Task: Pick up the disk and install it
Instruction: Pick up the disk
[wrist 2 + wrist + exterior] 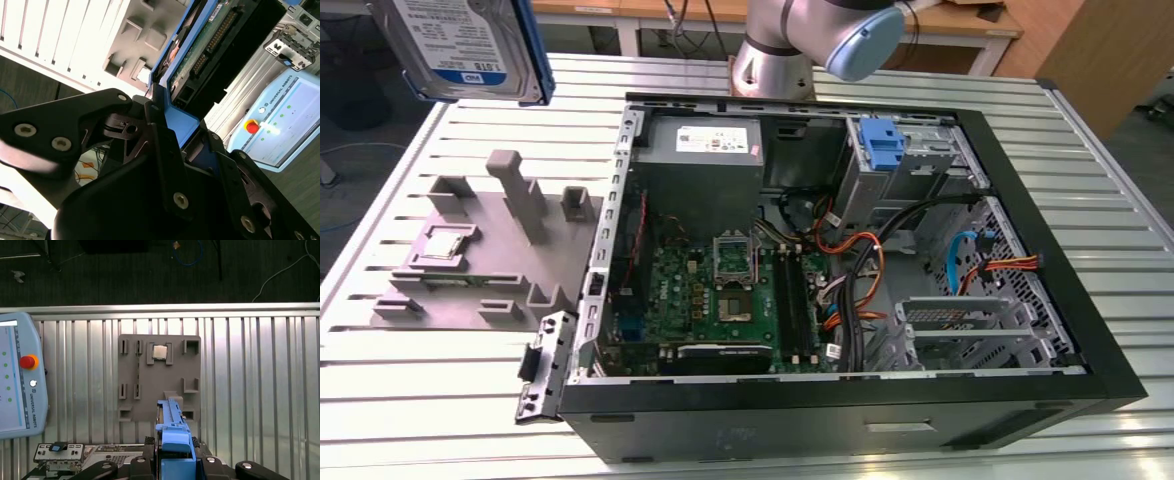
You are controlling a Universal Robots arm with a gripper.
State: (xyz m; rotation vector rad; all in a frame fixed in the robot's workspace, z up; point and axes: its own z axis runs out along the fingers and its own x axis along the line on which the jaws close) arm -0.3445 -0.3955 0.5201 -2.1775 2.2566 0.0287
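The disk (467, 45), a silver drive with a white-and-blue label in a blue bracket, hangs in the air above the table at the exterior view's upper left, over the grey fixture plate (467, 260). In both wrist views my gripper (172, 125) (174, 461) is shut on the disk's blue bracket (175, 112), clamping it from both sides. The first wrist view shows the disk (172, 432) edge-on, straight above the fixture plate (160, 380). Its green circuit-board underside (210, 45) faces the second wrist camera.
An open computer case (1107, 330) lies on the slatted metal table (440, 400), with a motherboard (720, 290), cables and a drive bay holding a blue bracket (886, 145). A small square chip (159, 352) sits on the fixture plate. A teach pendant (20, 385) lies beside it. The arm's base (781, 50) stands behind the case.
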